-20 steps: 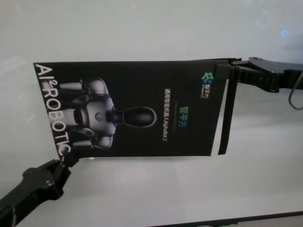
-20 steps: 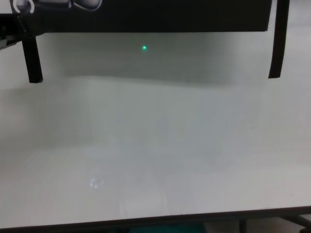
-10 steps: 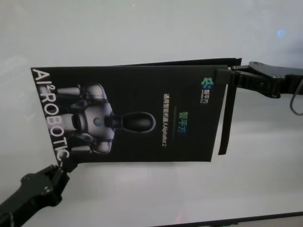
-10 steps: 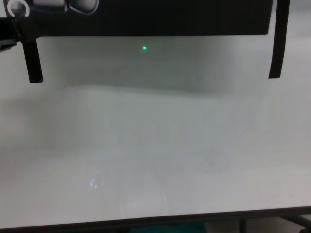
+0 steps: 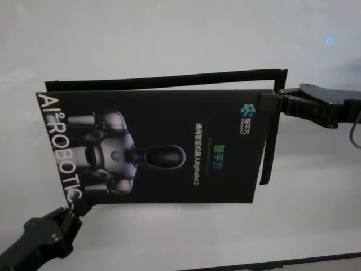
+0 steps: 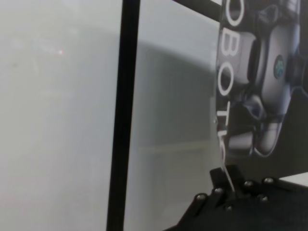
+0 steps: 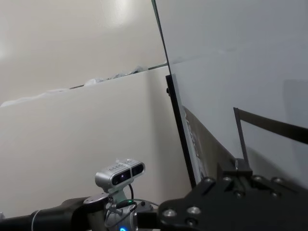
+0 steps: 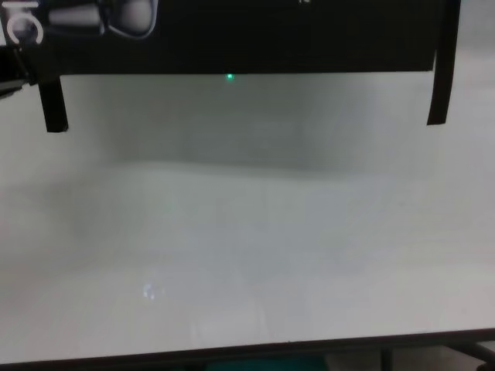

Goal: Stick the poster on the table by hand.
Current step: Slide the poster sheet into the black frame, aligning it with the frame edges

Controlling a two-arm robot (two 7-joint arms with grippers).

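The poster point(image 5: 158, 147), a black sheet with a white-grey robot figure and white letters, hangs above the white table point(image 5: 169, 34), held between both hands. My left gripper point(image 5: 73, 209) is shut on its near left corner, seen clamping the sheet's edge in the left wrist view point(image 6: 226, 180). My right gripper point(image 5: 271, 99) is shut on its far right corner and also shows in the right wrist view point(image 7: 236, 168). In the chest view the poster's lower edge point(image 8: 271, 35) fills the top, above the table point(image 8: 247, 232).
Narrow black strips lie on the table: one along the poster's far edge point(image 5: 169, 81), one down its right side point(image 5: 268, 147). Two show in the chest view point(image 8: 52, 104), point(image 8: 439, 77). The table's dark front edge point(image 5: 293, 263) is near.
The poster has moved toward me and lower in the head view. The far strip now shows behind its far edge. In the chest view its lower edge has dropped a little.
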